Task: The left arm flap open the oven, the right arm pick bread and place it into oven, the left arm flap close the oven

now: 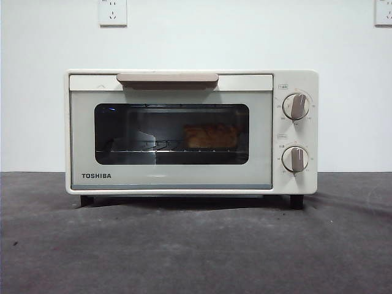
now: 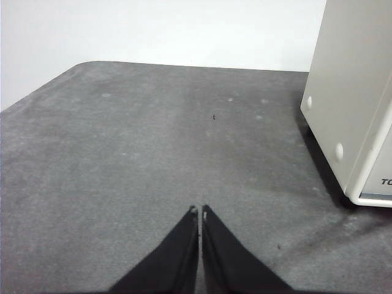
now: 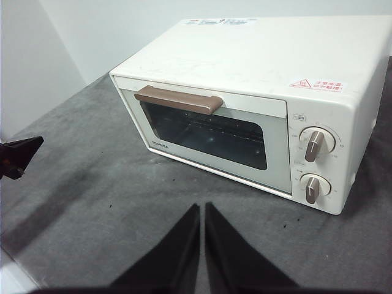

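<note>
The cream-white TOSHIBA oven (image 1: 171,177) stands in the middle of the table with its door closed. Through the dark window I see the golden bread (image 1: 211,136) lying on the rack, right of centre. In the right wrist view the oven (image 3: 257,67) sits ahead with its beige handle (image 3: 179,100) up against the body; the bread does not show there. My right gripper (image 3: 202,207) is shut and empty, well back from the door. My left gripper (image 2: 198,210) is shut and empty over bare mat, with the oven's side (image 2: 355,92) off to one side.
A dark grey mat (image 1: 196,245) covers the table. A white wall with two sockets (image 1: 113,12) stands behind. The other arm's black tip (image 3: 17,156) shows at the edge of the right wrist view.
</note>
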### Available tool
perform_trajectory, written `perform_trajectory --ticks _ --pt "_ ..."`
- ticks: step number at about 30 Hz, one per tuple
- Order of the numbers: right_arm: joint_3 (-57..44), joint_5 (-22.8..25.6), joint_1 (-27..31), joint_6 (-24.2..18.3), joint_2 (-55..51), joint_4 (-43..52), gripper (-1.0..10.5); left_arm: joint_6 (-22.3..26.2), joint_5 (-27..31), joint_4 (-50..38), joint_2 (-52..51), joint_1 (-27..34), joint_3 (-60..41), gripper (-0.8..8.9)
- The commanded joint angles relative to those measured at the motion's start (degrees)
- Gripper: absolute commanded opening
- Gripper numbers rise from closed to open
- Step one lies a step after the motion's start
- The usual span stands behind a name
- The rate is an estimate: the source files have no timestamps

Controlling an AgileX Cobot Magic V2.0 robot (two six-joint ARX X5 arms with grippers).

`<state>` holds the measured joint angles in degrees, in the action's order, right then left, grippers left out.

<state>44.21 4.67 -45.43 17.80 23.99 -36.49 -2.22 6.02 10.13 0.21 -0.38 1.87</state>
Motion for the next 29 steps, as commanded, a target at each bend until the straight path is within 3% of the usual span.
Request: perform_trajectory --ticks 1,5,12,15,18,22,29 --pt "0.9 1.27 -0.52 -0.7 0.13 0.87 0.1 0.5 -0.26 0.39 -0.02 0.04 -1.11 0.2" --pt "-0.11 9.68 1.16 -1.81 -0.31 1.4 0.1 0.5 -0.26 0.39 -0.02 0.04 -1.11 0.2" --pt "-13.99 12.0 16.94 -6.14 -4.37 6.99 0.1 0.5 -0.26 0.42 -0.02 0.04 -1.11 0.2" --pt "-23.06 10.6 24.28 -8.55 -7.87 12.85 0.1 0.5 -0.26 0.42 -0.02 0.04 -1.11 0.2" --pt "-32.92 4.72 30.62 -11.06 -12.35 22.45 0.1 0.5 -0.26 0.42 -0.02 0.04 -1.11 0.2" --pt "-42.18 0.66 35.76 -12.28 -16.92 32.06 0.1 0.5 -0.24 0.42 -0.02 0.04 -1.11 0.2" --pt "-43.63 -2.23 39.08 -16.83 -22.14 29.62 0.1 0.48 -0.24 0.52 -0.02 0.04 -1.09 0.2"
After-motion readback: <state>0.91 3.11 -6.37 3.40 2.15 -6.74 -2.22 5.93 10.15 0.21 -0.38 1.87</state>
